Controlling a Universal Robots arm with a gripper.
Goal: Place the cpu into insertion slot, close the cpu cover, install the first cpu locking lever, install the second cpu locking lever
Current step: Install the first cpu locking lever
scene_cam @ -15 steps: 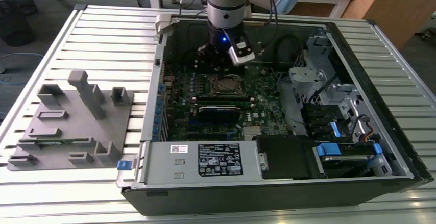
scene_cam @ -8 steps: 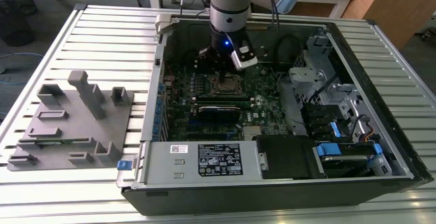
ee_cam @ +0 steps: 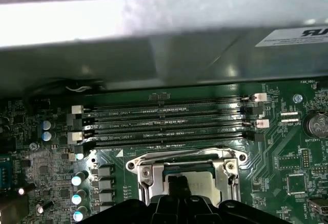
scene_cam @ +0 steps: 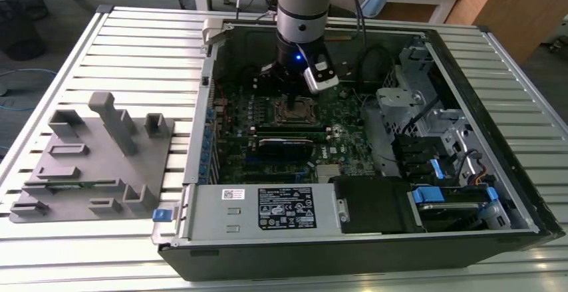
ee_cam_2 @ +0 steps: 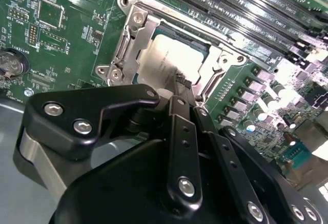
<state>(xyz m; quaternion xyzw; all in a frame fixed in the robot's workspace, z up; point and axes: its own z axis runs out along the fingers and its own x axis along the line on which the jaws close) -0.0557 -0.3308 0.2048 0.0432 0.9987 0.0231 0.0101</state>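
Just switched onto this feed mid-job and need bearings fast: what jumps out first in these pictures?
The black gripper on the grey robot arm hangs low inside the open black computer case, its tips right over the dull silver-grey square cpu. That chip lies in the silvery-rimmed square insertion slot on the green motherboard, with the thin metal cpu cover framing it. In the exterior view, a grey moulded parts fixture sits on the slatted table at the left.

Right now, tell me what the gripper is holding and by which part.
It is holding nothing. The gripper sits right over the cpu lying in the insertion slot, but its tips are shut with nothing between them.
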